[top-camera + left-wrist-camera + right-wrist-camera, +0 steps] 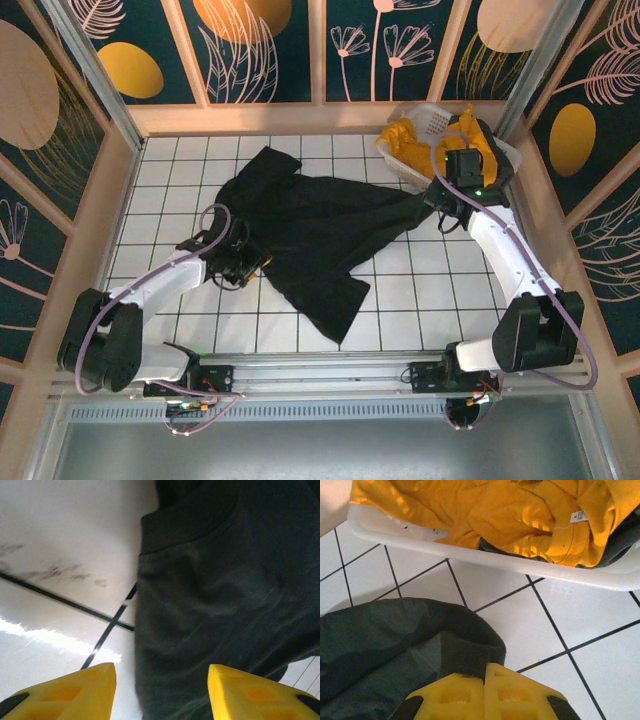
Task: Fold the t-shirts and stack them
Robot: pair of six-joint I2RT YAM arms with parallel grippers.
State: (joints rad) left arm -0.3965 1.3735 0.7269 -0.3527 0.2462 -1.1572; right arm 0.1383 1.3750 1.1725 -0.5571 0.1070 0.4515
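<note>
Yellow fingers of the left gripper sit closest to my lens, standing apart at a middling width, with the edge of the black shirt running down into the gap between them. I see cloth in the gap but no pinch on it, so I read that gripper as open over the edge, not holding. Most of the fabric lies toward the right-hand finger; bare table shows under the other.

On the right wrist camera the right gripper has its fingers pressed together on a fold of the black shirt, near the white basket where the yellow shirts are heaped.

From above, the black shirt lies rumpled across the middle of the table, drawn out toward the right gripper beside the basket, its long axis running roughly from that held corner down and left. The left gripper hovers just above the shirt's near-left edge.

My judgement: the coming move turns on the left fingers closing on that edge, since the left arm is the nearer one and the cloth lies straight ahead of the gap, slightly to its right. With two corners held I could pull the shirt flat; folding is not yet begun.
</note>
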